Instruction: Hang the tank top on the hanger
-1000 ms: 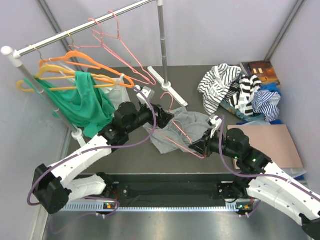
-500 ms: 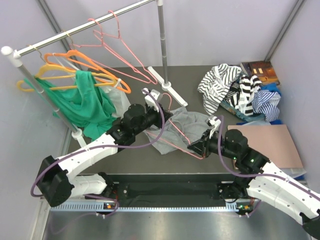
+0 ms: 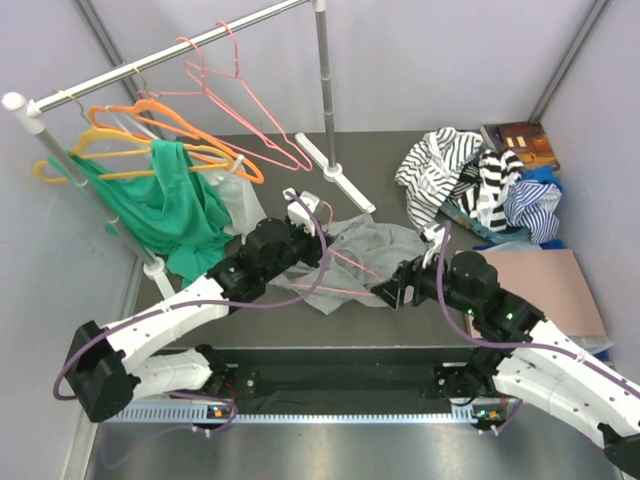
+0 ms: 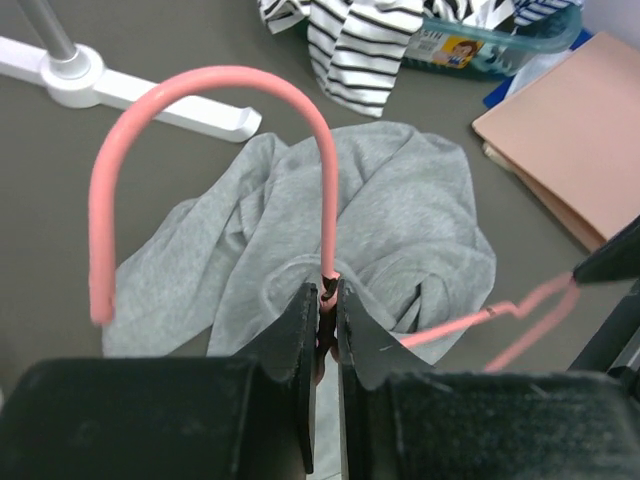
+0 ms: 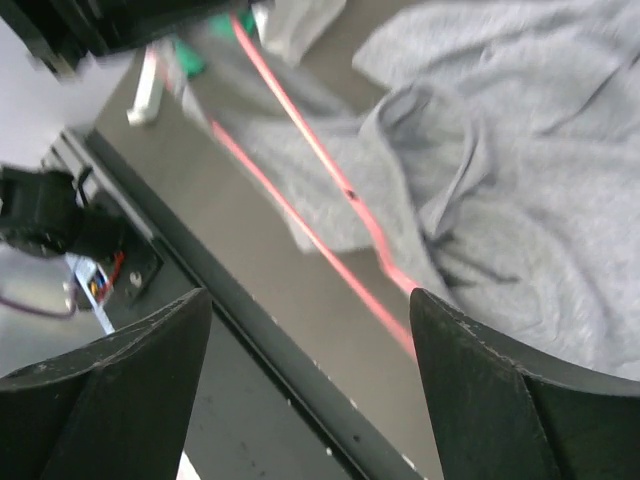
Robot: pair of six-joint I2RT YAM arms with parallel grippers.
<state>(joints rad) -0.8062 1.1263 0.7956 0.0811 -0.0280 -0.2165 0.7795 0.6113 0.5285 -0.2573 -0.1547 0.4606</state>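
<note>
Pink hanger (image 4: 215,75) now flatter over tank top (image 4: 400,200)

Left arm stretched from the near edge towards mid-desk, left gripper (image 4: 326,295) pinched tight on the hanger (image 4: 230,72), right arm bent inward from the near-right corner, right gripper (image 5: 305,305) spread wide.

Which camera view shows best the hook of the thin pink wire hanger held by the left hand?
Left wrist view: the hook of the thin pink wire hanger arches large and sharp above the shut left hand. Top external shows it tiny beside that hand; right wrist shows only blurred straight wire, no hook.
</note>
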